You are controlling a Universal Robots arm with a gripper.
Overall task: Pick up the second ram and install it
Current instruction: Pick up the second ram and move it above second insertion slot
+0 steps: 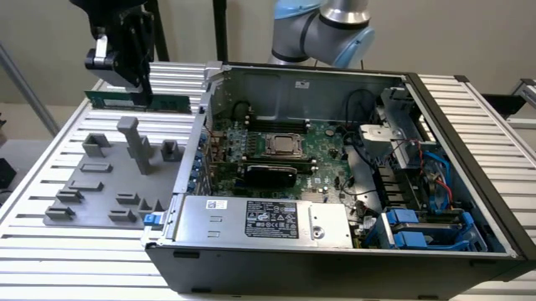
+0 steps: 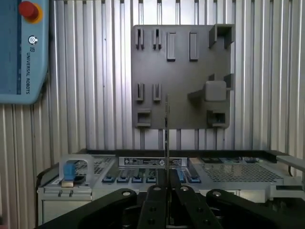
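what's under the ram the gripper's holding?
Gray fixture plate with its holders, on the slatted table. The second ram, clamped in the gripper, hangs above it. The stick's edge hides a thin strip of plate.

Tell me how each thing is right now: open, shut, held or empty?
gripper: shut on the second ram.
second ram: held on its edge, outside the computer case.
computer case: open, its inside showing.
gray holder tray: lying beside the case, slots look empty.
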